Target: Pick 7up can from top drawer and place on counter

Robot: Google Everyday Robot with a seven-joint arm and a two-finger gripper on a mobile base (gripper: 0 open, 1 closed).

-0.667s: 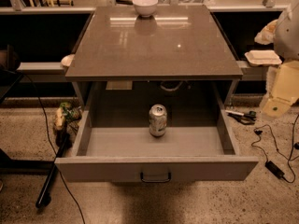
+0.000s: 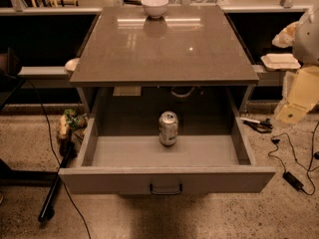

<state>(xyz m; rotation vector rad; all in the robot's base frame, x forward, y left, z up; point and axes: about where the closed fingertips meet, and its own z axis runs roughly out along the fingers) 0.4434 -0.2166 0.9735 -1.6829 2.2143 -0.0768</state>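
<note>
- Handle [image 2: 166,188] nearest, dark, centred on the front panel of top drawer [image 2: 99,180], standing wide open
- 7up can [image 2: 168,128] upright on the drawer floor, mid-width and toward the front, long axis vertical, touching no wall
- Tool [image 2: 291,111] at the right edge, outside the drawer's right wall; can lying to its left and lower; grip width impossible to tell, can not in it
- Counter [image 2: 164,54] above and beyond the can, white bowl [image 2: 155,6] at its far edge

Glossy, reflective counter [image 2: 164,54]; shiny metal 7up can [image 2: 168,128] in matt grey top drawer [image 2: 99,180], left of matt cream gripper [image 2: 291,111].
</note>
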